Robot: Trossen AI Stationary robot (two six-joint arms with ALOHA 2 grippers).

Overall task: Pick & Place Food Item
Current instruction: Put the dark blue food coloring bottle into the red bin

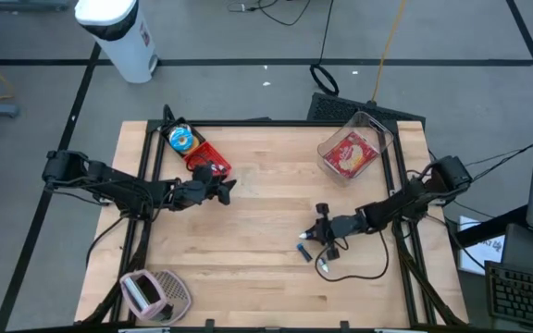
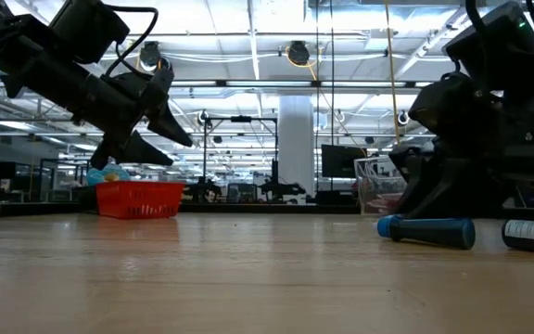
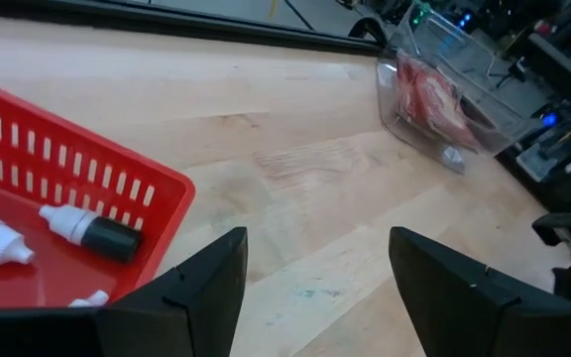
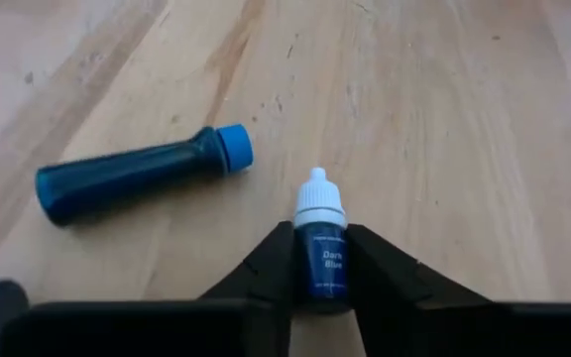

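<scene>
The right gripper (image 4: 320, 260) has its jaws closed on a small dark-blue dropper bottle (image 4: 321, 253) low over the counter (image 1: 266, 277) just right of its middle, so the pick looks just made and the carry is all still ahead. A blue tube (image 4: 137, 176) lies loose just beside it. The left gripper (image 3: 315, 288) waits with jaws wide by the red basket (image 3: 77, 169) (already holding at least three small bottles) near the far left corner.

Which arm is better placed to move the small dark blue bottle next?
The right. Its hand already has fingers on both sides of the small dark blue bottle. The left hand hovers open beside the red basket, far from it.
</scene>
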